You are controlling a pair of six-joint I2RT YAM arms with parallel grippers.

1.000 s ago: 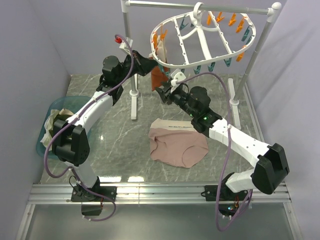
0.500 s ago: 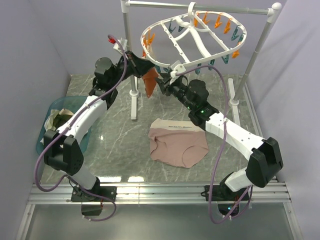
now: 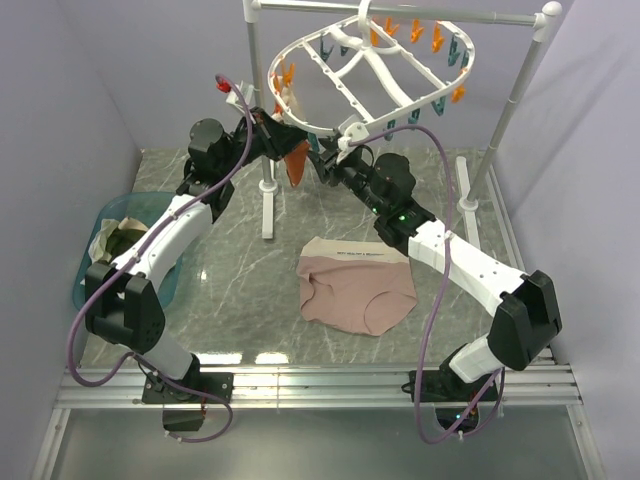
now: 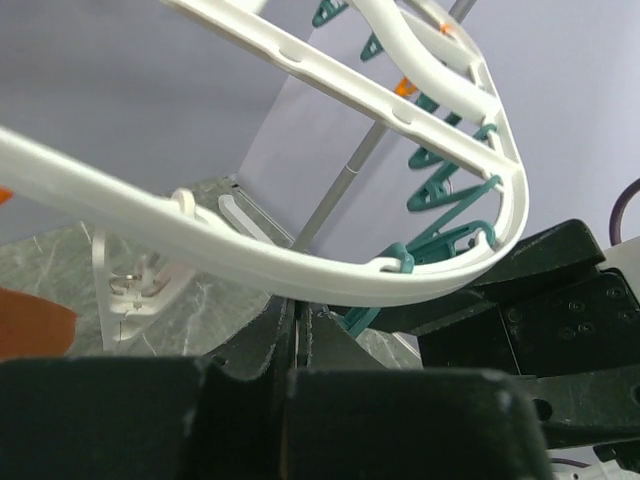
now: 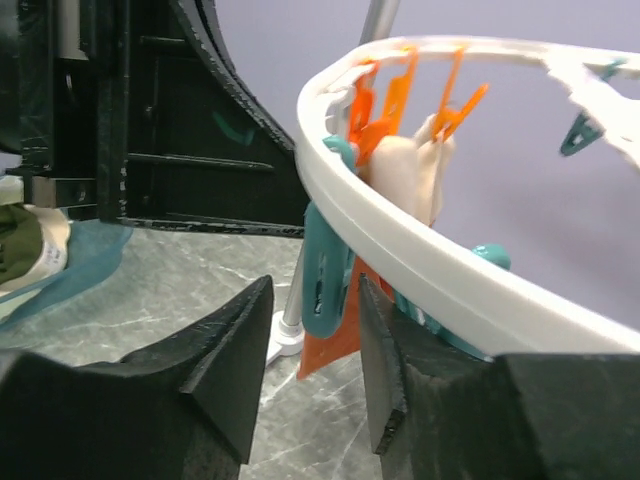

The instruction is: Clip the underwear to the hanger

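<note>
The grey marble table [image 3: 240, 290] is carrying everything, and the white pole stand [image 3: 450, 18] is rising from its far half. The hanger [image 5: 420, 265] is hanging by its hook from the stand's top rail and is tilting, with its left rim dipping towards the two arms. A rust-orange garment [image 3: 297, 162] is dangling from that low rim.

Another pair of underwear [image 3: 355, 290] is lying flat on the table, near the middle and slightly right, with its waistband edge facing the far side. Nothing is touching it and no peg is holding it, but I judge that the task's own work is already under way with the rust-orange garment. That cloth is already picked up and lifted to the rim, and finishing the clipping is left to do.

Both arms are reaching up and away to the far side, well apart from the underwear on the table. The left gripper [image 4: 297, 322] is sitting just under the hanger's rim with its fingers pressed together, only a thin slit showing and nothing visible between them. The right gripper [image 5: 310, 345] is hovering beside it under the same rim with its fingers spread. A teal peg [image 5: 322, 265] is hanging just beyond that gap, and whether the fingers are touching it cannot be told.
</note>
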